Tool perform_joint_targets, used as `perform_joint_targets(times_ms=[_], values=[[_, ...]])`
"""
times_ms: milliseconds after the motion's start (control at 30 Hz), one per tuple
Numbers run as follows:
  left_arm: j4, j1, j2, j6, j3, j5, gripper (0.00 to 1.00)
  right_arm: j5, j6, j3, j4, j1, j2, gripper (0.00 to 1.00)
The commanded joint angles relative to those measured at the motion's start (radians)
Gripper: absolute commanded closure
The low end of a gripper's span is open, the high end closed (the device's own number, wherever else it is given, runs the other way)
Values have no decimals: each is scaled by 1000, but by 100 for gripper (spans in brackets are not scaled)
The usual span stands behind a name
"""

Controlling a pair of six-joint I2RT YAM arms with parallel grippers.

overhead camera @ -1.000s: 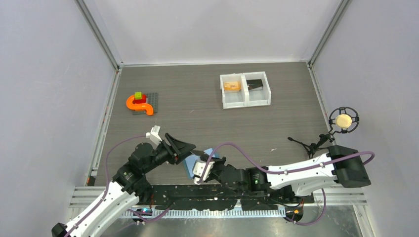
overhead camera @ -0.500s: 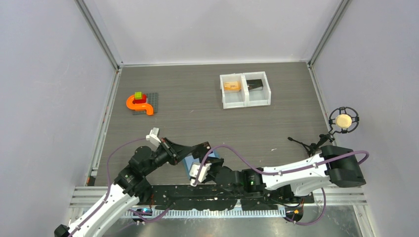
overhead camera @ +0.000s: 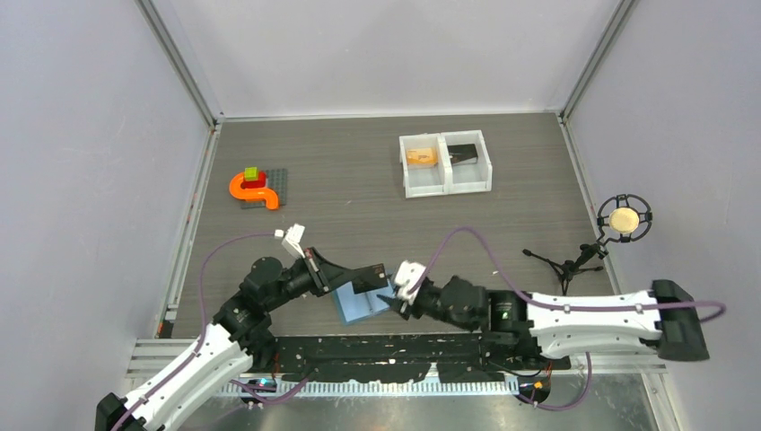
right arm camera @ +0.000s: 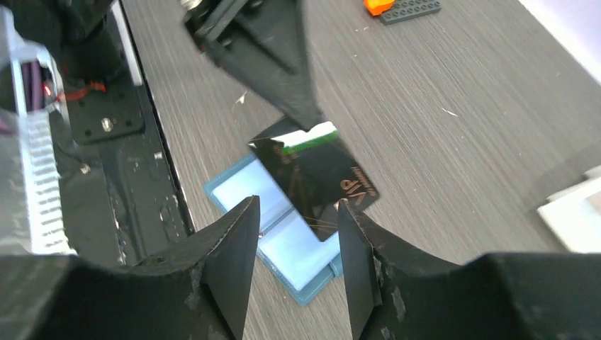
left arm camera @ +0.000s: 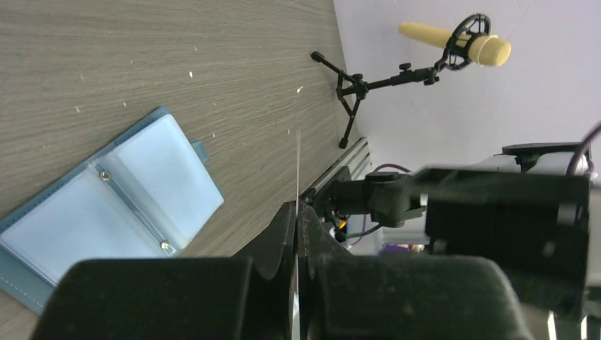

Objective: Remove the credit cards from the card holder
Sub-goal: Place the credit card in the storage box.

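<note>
Dark wood-grain table, pale lilac walls. Left gripper pinches a black card above the open light-blue card holder at six o'clock. Right gripper has its jaws spread and empty, facing that card. At one o'clock the white tray holds an orange-yellow card and a dark card. Orange toy at ten.

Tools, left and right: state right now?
Left tool: closed, holding the dark card by its edge.
Right tool: open, holding nothing.
</note>
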Motion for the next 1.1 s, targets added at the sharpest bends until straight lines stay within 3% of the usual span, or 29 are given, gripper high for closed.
perform_joint_targets(times_ms=[0,167,433,667,1067], values=[[100,4,15,135,27,61,100,-277,228,-24,-33,-164,-133,49],[81,3,16,191,35,100,100,-499,231,69,-153,-312,-128,50],[12,2,-2,251,55,146,100,-714,204,166,-269,-424,-53,51],[3,4,45,295,90,305,100,-1021,142,296,-322,-512,147,58],[-20,4,64,327,107,368,100,-1190,84,411,-422,-538,378,63]])
